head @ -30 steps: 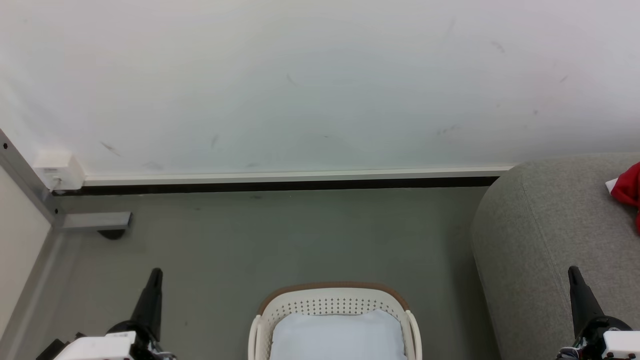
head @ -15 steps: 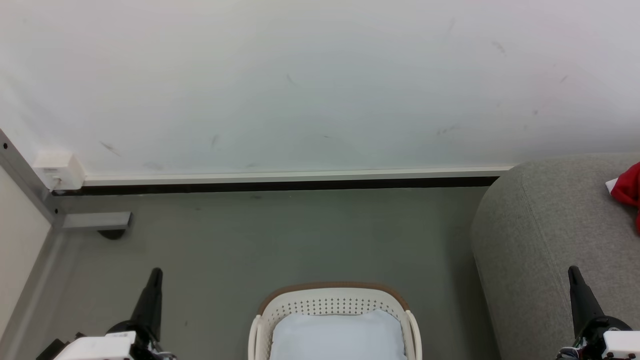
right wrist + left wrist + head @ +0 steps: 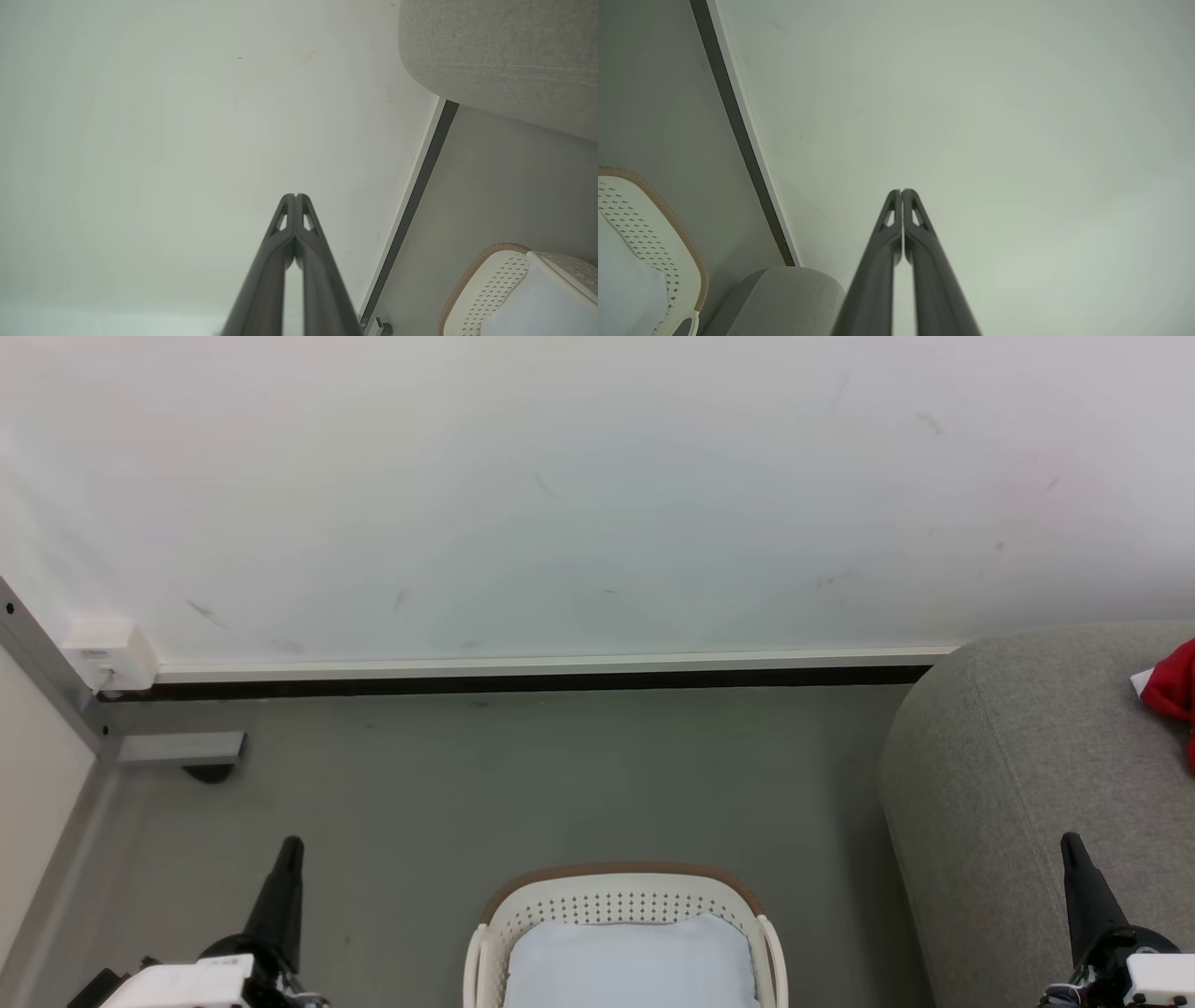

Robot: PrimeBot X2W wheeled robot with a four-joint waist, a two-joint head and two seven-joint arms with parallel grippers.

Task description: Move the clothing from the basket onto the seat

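While both end effectors point(image 3: 901, 191) point(image 3: 295, 195) are pressed together, red clothing point(image 3: 1174, 686) tops rounded fabric seat point(image 3: 1008, 784).

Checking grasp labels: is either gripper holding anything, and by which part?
Nothing is held. The left gripper and right gripper are both shut and empty; the clothing lies on the seat.

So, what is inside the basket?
Inside the basket lies a pale white-blue lining cloth. Anything under that cloth is covered, and the basket's near part is out of frame.
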